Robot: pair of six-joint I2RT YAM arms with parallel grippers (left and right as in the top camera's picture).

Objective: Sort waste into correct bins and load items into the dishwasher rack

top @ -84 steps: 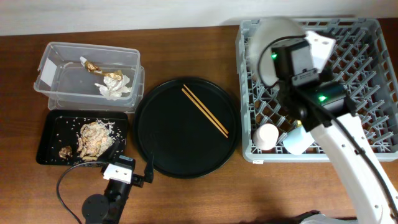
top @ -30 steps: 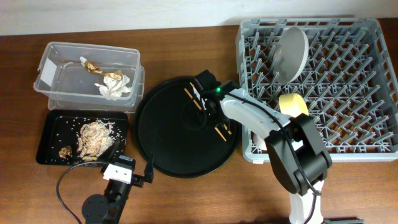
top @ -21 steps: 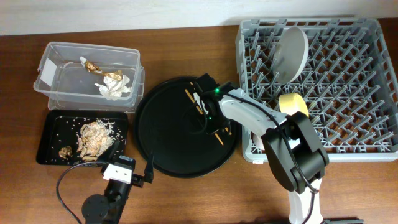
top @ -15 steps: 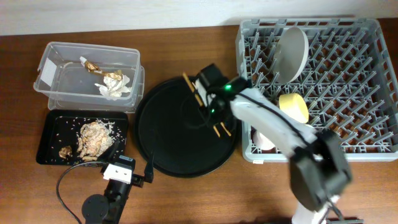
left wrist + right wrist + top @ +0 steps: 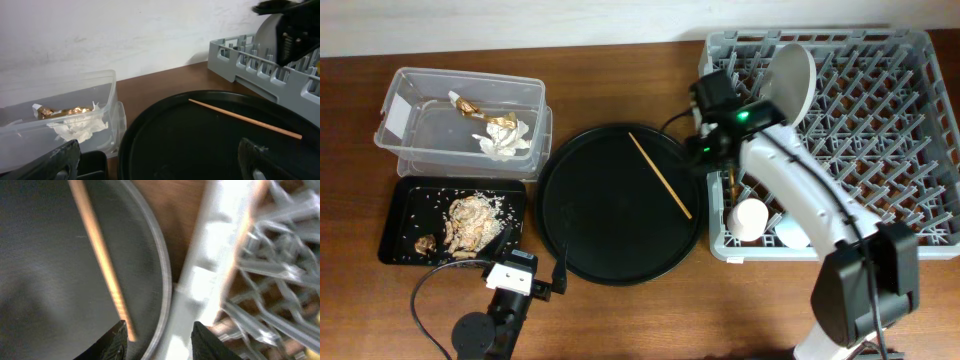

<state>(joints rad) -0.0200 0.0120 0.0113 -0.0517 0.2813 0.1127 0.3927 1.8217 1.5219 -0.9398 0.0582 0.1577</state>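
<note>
One wooden chopstick [image 5: 660,175] lies on the round black tray [image 5: 590,235]; it also shows in the left wrist view [image 5: 245,119] and the right wrist view [image 5: 97,255]. My right gripper [image 5: 708,155] is open and empty, over the tray's rim and the left wall of the grey rack [image 5: 920,242], with the chopstick's end by its left finger [image 5: 157,340]. The white plate [image 5: 792,80] stands upright in the rack. A pale cup [image 5: 750,218] and a light blue cup [image 5: 792,232] lie at the rack's front left. My left gripper [image 5: 533,258] is open and empty [image 5: 157,150]. The yellow bowl is hidden.
The clear tub [image 5: 410,110] holds white tissue [image 5: 505,140] and the gold wrapper [image 5: 498,122]. The shallow black tray [image 5: 395,235] holds noodle and rice scraps [image 5: 470,222]. The left arm's base sits at the table's front edge.
My right gripper moved from the chopsticks on the round tray up and right to the rack's left edge. Two chopsticks showed on the tray before, one now. My arm covers the yellow bowl.
</note>
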